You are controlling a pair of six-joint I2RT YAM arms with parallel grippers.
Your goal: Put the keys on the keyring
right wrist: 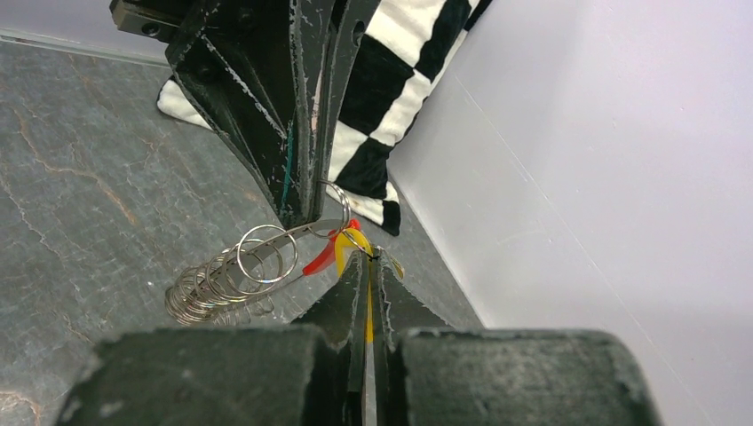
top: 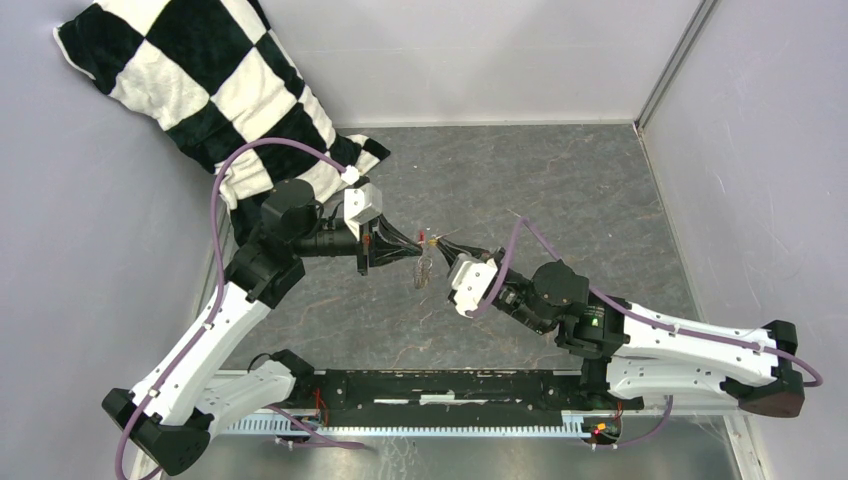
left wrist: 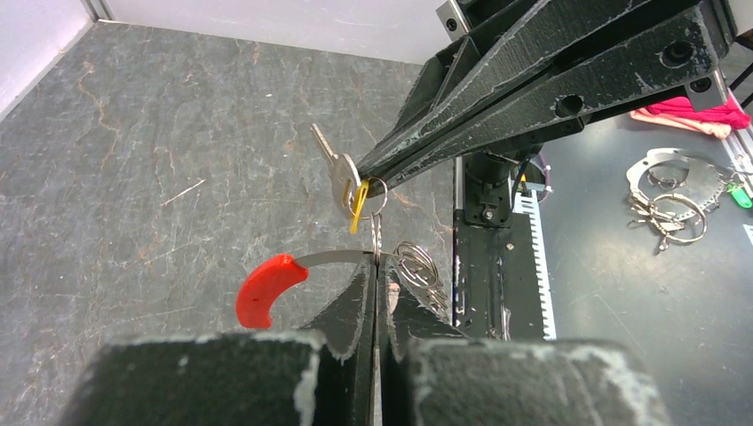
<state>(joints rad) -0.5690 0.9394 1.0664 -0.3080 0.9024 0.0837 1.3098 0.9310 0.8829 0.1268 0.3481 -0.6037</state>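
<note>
Your left gripper [left wrist: 376, 277] is clamped on the thin silvery keyring with the red sleeve [left wrist: 266, 288], held up mid-table. Your right gripper [right wrist: 366, 259] pinches the small yellow-headed metal key [left wrist: 344, 182] just above it. Threading looks underway, not finished.

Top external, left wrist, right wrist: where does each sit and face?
Top external: above and behind the bases, looking down on the table; both arms show, left claw tip-to-tip with right claw.
Left wrist: on the left arm, faces the right claw; own claw grips the keyring.
Right wrist: faces the left claw and checkered pillow; own claw pinches the key.
Shared: both wrist views show keyring and key.
</note>
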